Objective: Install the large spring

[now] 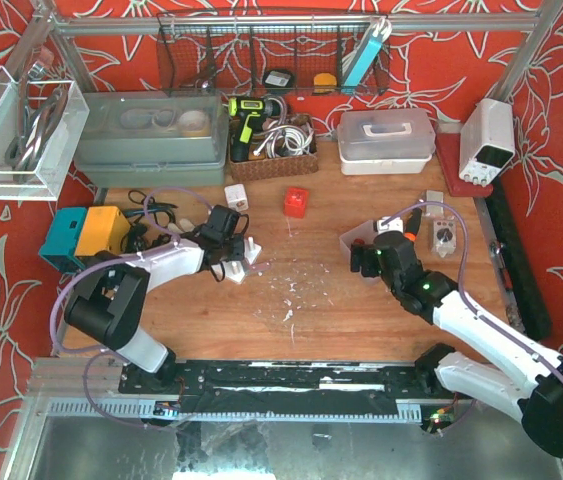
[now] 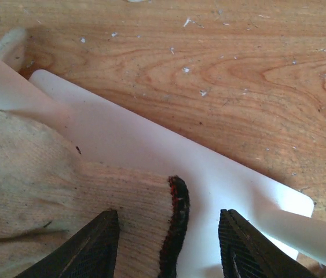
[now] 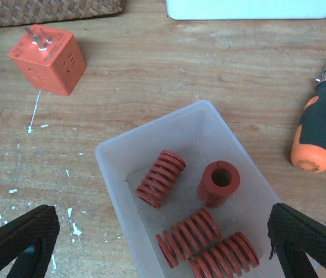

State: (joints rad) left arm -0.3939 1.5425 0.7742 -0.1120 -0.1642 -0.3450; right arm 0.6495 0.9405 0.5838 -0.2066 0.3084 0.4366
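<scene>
Orange plug cube (image 3: 47, 59) and screwdriver (image 3: 316, 134) lie well apart.

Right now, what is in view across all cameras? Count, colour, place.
tray: one, translucent, right of centre
springs: four, red-orange, in the tray
plug cube: one, orange-red, centre rear
screwdriver: one, orange and black, right of tray
white plate: one, white, left of centre
glove: one, beige, on white plate
white box: one, white, rear
grey-green box: one, rear left
wicker basket: one, brown, rear centre
left gripper: one, black fingers, open over glove cuff
right gripper: one, black fingers, open above tray
</scene>
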